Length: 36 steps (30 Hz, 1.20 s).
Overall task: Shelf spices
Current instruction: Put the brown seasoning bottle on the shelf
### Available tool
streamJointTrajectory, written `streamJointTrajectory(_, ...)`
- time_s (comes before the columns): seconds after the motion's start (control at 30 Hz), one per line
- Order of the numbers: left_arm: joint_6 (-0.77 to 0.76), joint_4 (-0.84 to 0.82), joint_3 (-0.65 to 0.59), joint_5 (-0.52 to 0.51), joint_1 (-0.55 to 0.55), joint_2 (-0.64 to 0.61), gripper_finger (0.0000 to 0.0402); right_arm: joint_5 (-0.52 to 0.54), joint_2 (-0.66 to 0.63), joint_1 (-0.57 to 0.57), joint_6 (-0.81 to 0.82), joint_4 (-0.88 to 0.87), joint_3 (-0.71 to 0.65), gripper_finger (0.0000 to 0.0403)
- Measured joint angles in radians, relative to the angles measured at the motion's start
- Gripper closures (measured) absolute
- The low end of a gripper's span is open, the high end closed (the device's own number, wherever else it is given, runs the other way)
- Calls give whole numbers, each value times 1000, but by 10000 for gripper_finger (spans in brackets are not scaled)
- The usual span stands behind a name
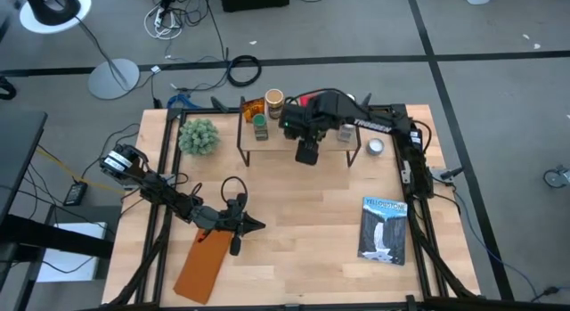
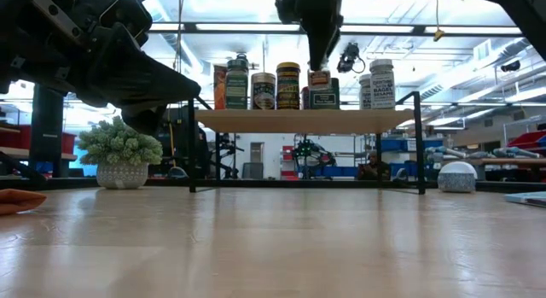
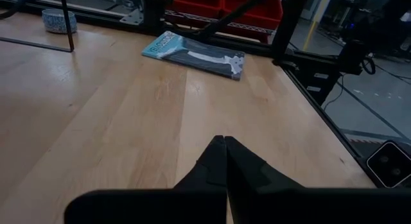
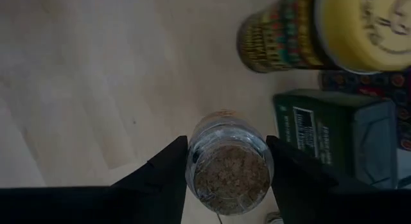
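The right gripper (image 4: 226, 161) clamps a clear spice jar (image 4: 229, 165) between its fingers, directly above the shelf (image 2: 303, 120).

Spice jars and tins (image 2: 290, 84) stand upright in a row on the shelf (image 2: 303, 120) — light-wood board, thin black legs.

grey floor (image 1: 499, 97), floor lamp (image 1: 55, 10), bright ceiling lights (image 2: 256, 3)
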Motion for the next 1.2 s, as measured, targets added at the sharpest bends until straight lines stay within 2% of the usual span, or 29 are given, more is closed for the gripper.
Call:
streamJointTrajectory(0.17,0,0,0,0,0,0,401,-57,0,-69,8,0,0,220)
streamJointTrajectory(0.4,1,0,0,0,0,0,401,-76,0,-108,33,0,-1,220)
streamJointTrajectory(0.83,-4,-28,0,111,0,0,401,-75,-14,-71,33,0,-30,220)
streamJointTrajectory(1.2,-5,-47,0,116,0,0,401,-22,-81,-4,92,0,-30,221)
